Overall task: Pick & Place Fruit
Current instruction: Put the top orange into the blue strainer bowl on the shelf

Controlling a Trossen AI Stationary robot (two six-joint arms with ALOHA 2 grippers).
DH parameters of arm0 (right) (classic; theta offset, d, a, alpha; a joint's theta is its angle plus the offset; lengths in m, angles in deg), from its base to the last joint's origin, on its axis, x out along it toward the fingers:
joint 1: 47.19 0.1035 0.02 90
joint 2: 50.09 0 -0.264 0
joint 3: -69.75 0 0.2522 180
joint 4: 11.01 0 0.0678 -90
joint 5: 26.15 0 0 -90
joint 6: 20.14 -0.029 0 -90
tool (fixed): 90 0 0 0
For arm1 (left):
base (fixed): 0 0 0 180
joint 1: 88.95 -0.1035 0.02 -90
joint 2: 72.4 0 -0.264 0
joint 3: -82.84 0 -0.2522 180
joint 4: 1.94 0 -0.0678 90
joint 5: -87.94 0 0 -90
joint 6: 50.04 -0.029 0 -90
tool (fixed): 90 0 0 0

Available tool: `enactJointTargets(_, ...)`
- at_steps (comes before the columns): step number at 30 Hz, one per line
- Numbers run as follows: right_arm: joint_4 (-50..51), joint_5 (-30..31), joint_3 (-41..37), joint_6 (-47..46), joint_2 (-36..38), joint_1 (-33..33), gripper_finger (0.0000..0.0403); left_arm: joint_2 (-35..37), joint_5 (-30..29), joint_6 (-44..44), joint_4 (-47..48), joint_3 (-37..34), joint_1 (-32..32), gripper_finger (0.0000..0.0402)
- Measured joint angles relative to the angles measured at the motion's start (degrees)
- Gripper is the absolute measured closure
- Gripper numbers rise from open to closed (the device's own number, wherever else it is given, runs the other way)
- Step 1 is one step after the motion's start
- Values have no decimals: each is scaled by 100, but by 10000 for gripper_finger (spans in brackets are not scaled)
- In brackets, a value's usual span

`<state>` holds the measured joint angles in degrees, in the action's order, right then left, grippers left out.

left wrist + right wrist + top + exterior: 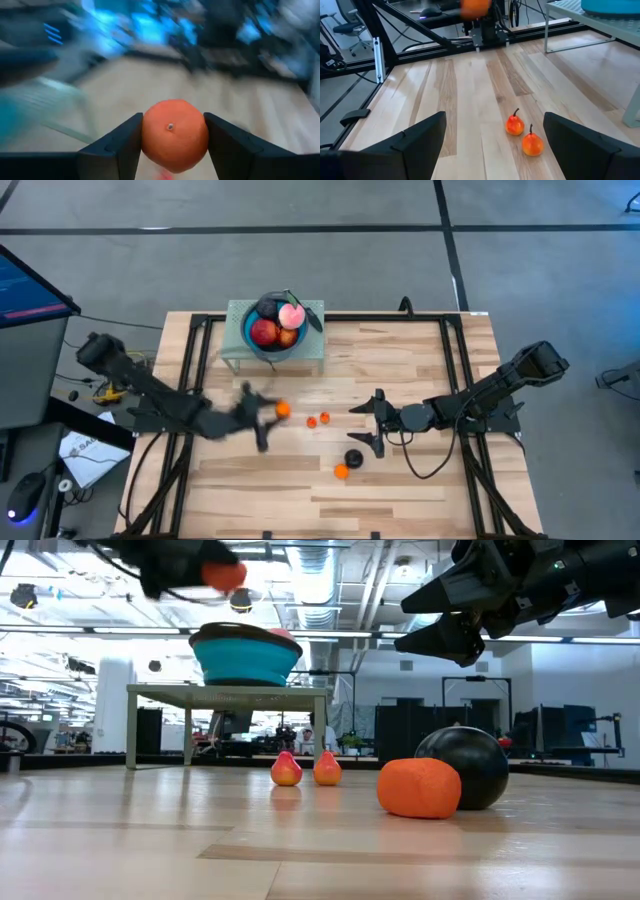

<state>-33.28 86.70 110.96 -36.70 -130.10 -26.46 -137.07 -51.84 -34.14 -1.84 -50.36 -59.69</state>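
Observation:
My left gripper is shut on a small orange, held high above the table, left of two tiny red-orange pears. A blue bowl on a small teal stand holds a red apple, a pink peach and a dark plum. A dark plum and another orange rest on the table side by side. My right gripper hovers open above the table, right of the pears. My left gripper pinches the small orange between its two fingers, one finger on each side of the fruit's middle. The fingers come roughly level from the table's left. The orange is lifted clear of the table.
The stand's legs rise from the far left part of the table. Black frame rails run along the left and right sides. Bare wood lies along the near edge and in the far right part.

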Motion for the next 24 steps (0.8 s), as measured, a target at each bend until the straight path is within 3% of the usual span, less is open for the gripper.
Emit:
enactJointTargets(4, -2, 0, 0, -10, 0, -25, 75, 1040, -1054, -557, -18, 1, -369, 204)
enactJointTargets(12, -4, -2, 0, -167, -1, -175, 75, 1909, -1121, -1119, -16, 1, -2286, 207)
enactJointTargets(16, -2, 0, 0, -212, -2, -208, 75, 1904, -705, -1010, 133, 1, -3272, 206)
enactJointTargets(24, 0, -2, -2, -212, -2, -205, 75, 1739, 816, 372, 1182, -3, -4965, 207)
